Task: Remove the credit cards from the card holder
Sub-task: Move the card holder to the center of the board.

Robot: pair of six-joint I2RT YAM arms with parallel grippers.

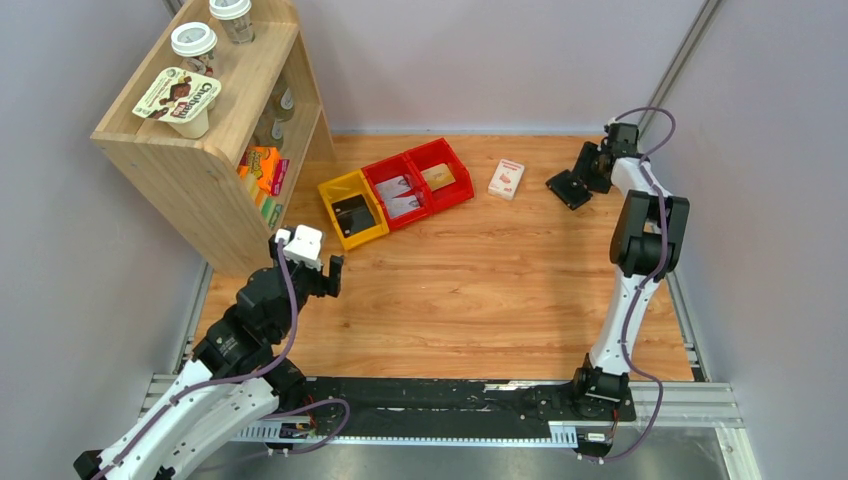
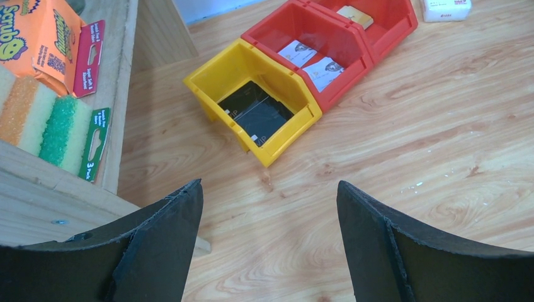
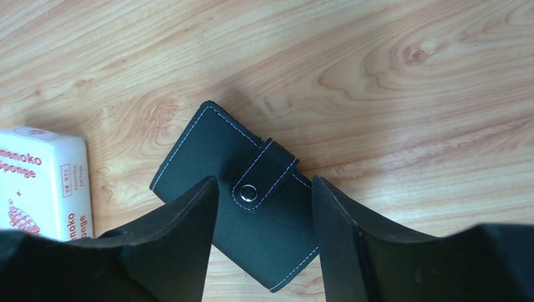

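Note:
The card holder [image 3: 252,207] is a black wallet with pale stitching, closed by its snap tab, and lies flat on the wooden table at the back right [image 1: 568,188]. My right gripper [image 3: 264,182] is open just above it, one finger on each side of the tab [image 1: 588,172]. I cannot tell if the fingers touch it. Any credit cards inside the closed holder are hidden. One tan card [image 1: 440,177] lies in the far red bin and also shows in the left wrist view [image 2: 354,16]. My left gripper [image 2: 269,184] is open and empty over the table by the shelf [image 1: 328,272].
A yellow bin [image 1: 340,190] holding a dark flat item and two red bins [image 1: 385,168], one with silvery-white cards, stand at the back middle. A white-and-red box [image 1: 506,179] lies left of the holder [image 3: 41,182]. A wooden shelf [image 1: 200,170] with sponges [image 2: 38,75] stands at the left.

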